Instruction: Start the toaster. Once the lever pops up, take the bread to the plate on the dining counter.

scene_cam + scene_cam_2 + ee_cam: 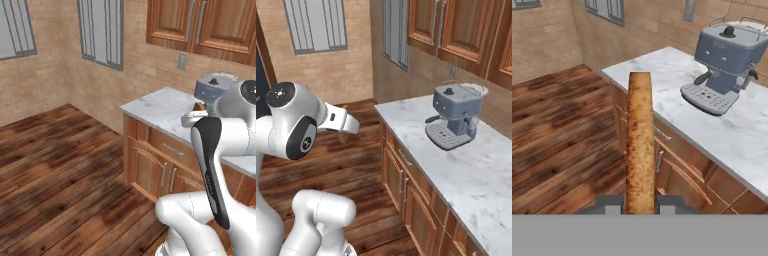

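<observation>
The bread (640,145), a light-brown slice with a darker crust, stands edge-on in the middle of the hand view. My gripper (640,204) is shut on its lower end, one dark fingertip (607,205) on each side. The slice hangs in the air beside the corner of a marble worktop (662,70), above the wooden floor. In the left base view a brown bit of the bread (200,106) shows by my hand. The toaster, the lever, the plate and the dining counter are out of view.
A blue-grey coffee machine (724,60) (453,115) stands on the marble worktop (476,170). Brown cabinet doors (401,185) run below it and wall cabinets (456,30) hang above. Open wooden floor (60,170) lies to the left.
</observation>
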Controlling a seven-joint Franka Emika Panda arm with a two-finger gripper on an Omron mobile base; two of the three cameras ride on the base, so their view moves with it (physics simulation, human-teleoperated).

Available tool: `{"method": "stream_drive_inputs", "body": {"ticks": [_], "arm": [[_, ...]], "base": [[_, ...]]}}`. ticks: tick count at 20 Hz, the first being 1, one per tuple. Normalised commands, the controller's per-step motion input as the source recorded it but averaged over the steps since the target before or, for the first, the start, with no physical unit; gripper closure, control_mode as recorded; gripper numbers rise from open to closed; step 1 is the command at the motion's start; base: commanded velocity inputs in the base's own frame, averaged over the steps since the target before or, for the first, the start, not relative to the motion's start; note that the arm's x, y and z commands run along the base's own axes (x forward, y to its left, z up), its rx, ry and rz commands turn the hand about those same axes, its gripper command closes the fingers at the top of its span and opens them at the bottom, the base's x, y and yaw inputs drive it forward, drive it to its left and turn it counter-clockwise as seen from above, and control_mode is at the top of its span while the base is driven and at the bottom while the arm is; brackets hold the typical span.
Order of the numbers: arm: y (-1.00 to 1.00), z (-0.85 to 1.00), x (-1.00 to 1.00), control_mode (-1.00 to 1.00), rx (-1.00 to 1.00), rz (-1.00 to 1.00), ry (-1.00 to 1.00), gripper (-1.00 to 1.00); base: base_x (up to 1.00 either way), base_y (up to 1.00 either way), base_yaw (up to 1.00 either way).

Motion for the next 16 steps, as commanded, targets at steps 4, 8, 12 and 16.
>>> {"method": "stream_drive_inputs", "body": {"ticks": [4, 8, 12, 16], "arm": [[0.00, 0.00, 0.00, 1.00, 0.00, 0.00, 0.00, 1.00], [0.00, 0.00, 0.00, 1.00, 0.00, 0.00, 0.00, 1.00], [0.00, 0.00, 0.00, 1.00, 0.00, 0.00, 0.00, 1.00], [0.00, 0.00, 0.00, 1.00, 0.00, 0.00, 0.00, 1.00]], "base": [[0.00, 0.40, 0.46], [0.00, 0.37, 0.46], [0.00, 0.39, 0.46], [0.00, 0.37, 0.46]]}}
